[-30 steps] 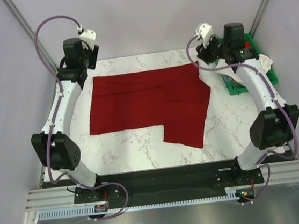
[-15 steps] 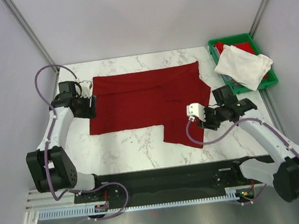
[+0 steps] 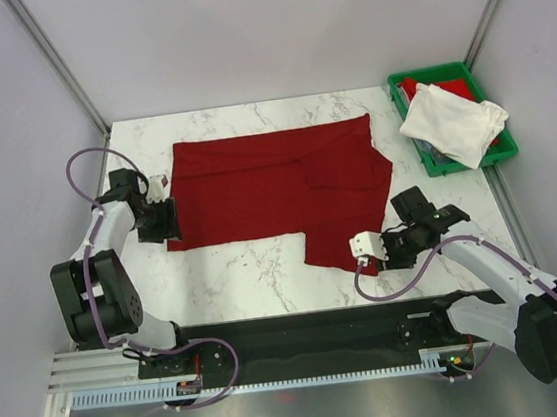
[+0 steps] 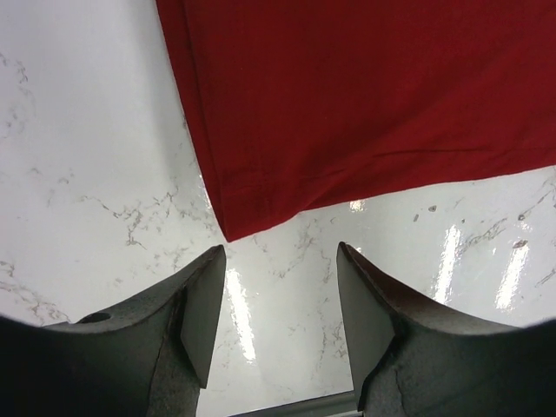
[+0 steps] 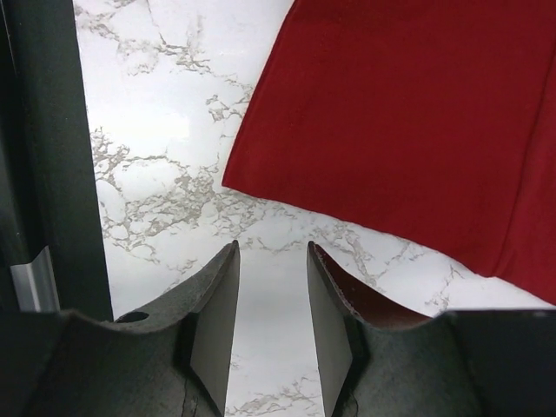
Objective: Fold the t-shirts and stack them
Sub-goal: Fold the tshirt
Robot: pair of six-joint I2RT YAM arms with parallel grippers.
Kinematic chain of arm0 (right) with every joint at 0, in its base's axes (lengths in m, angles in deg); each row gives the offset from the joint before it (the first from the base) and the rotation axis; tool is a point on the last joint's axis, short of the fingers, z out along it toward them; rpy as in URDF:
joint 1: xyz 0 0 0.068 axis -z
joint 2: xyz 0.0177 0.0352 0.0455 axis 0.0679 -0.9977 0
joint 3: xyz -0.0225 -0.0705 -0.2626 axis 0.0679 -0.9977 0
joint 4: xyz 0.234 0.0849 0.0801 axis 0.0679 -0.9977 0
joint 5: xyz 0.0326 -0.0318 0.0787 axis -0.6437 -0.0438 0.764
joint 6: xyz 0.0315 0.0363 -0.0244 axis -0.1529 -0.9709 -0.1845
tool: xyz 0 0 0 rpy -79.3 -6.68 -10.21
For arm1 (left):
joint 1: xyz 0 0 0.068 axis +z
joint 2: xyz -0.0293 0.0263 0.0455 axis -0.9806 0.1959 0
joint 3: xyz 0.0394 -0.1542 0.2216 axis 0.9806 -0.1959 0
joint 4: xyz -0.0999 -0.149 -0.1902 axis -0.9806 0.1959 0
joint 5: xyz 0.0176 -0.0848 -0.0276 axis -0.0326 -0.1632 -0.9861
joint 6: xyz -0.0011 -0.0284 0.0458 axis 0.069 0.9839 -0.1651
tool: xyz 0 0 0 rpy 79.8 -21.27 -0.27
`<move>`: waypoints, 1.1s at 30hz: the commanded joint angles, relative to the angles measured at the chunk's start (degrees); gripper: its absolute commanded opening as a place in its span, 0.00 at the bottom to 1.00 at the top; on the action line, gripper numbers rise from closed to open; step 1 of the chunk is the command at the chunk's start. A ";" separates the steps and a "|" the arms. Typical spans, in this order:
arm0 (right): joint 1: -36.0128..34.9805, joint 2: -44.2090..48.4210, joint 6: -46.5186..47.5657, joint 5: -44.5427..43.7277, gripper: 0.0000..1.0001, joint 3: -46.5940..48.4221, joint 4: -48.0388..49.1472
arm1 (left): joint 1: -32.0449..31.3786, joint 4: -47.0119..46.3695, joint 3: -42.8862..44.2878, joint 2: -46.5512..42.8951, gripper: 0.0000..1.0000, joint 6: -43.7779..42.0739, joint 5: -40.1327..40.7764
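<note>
so the dark red t-shirt [image 3: 276, 184] lies mostly flat in the middle of the marble table [image 3: 246, 273], and the off-white t-shirt [image 3: 453, 123] is heaped in the green bin [image 3: 505, 147] at the far right. Looks like the fold on the red one is only being lined up. Left gripper [image 4: 280, 261] hovers just off its near-left corner, jaws apart, nothing in them. Right gripper [image 5: 272, 252] sits by the near-right flap's corner, also released and empty. Next I'd guess both have to drop onto those corners and pinch just the cloth edge, evenly

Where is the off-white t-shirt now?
Top view: the off-white t-shirt lies bunched in the green bin, far right corner of the table, apart from the dark red t-shirt.
</note>
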 commanded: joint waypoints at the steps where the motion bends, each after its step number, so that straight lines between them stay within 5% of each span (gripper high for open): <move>1: -0.70 -1.32 2.24 1.40 0.45 0.62 2.03 | 0.33 -1.81 0.12 0.29 0.61 2.26 -1.05; 33: -7.82 -14.59 1.72 0.70 0.42 -0.17 7.31 | 1.56 -2.43 2.49 6.44 0.63 2.17 2.30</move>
